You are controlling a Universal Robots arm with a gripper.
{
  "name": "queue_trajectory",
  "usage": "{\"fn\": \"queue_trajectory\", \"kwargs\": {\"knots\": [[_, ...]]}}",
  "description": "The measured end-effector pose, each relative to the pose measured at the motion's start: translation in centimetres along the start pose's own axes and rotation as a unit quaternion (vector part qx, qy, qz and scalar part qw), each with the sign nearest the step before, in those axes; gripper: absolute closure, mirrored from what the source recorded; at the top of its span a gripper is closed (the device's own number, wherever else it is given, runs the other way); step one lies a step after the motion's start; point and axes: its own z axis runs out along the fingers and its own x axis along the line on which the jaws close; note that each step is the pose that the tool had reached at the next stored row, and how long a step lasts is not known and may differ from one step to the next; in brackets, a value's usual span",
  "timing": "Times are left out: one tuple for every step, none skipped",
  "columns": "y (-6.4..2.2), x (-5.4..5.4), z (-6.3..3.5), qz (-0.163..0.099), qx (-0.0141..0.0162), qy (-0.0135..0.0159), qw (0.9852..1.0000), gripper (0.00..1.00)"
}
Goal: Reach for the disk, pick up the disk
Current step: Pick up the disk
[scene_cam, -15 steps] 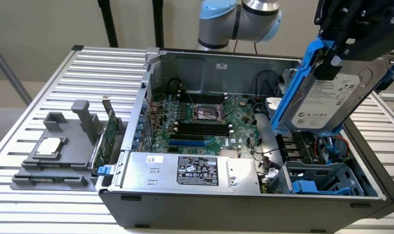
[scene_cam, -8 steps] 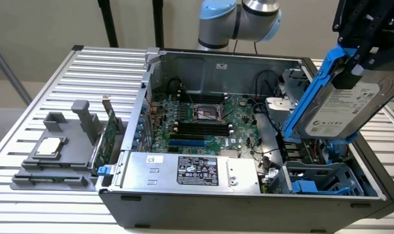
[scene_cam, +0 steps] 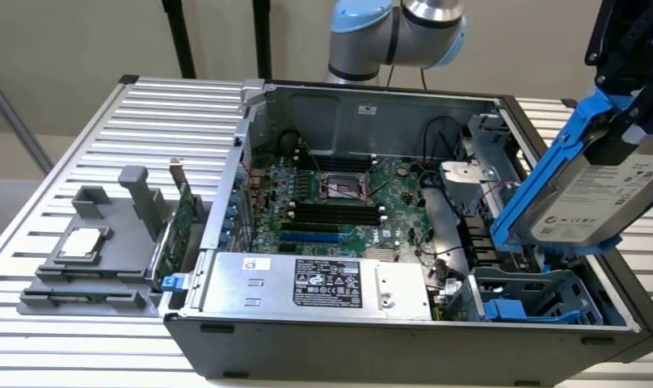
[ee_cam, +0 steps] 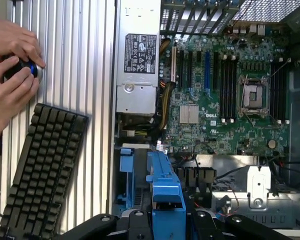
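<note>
The disk, a grey metal drive with a white label in blue carrier rails, hangs tilted above the right end of the open computer case. My gripper comes down from the exterior view's upper right and is shut on the disk's upper end. In the wrist view the blue carrier edge of the disk sits between the black fingers of the gripper. Below it stands the blue drive bay.
The case holds a green motherboard and a silver power supply with a black label. A grey fixture with a small silver chip sits on the slatted table at the exterior view's left. A person's hands and a black keyboard lie beside the case.
</note>
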Motion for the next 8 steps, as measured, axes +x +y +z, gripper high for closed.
{"fn": "queue_trajectory", "kwargs": {"knots": [[-0.03,0.03,0.0,0.0,0.0,0.0,1.0,0.67],[-0.03,0.03,0.0,0.0,0.0,0.0,1.0,0.67],[-0.03,0.03,0.0,0.0,0.0,0.0,1.0,0.67],[-0.03,0.03,0.0,0.0,0.0,0.0,1.0,0.67],[-0.03,0.03,0.0,0.0,0.0,0.0,1.0,0.67],[-0.04,0.03,0.0,0.0,0.0,0.0,1.0,0.67],[-0.04,0.03,-0.01,0.0,0.0,0.0001,1.0,0.67],[-0.04,0.03,0.0,0.0,0.0,0.0,1.0,0.67]]}}
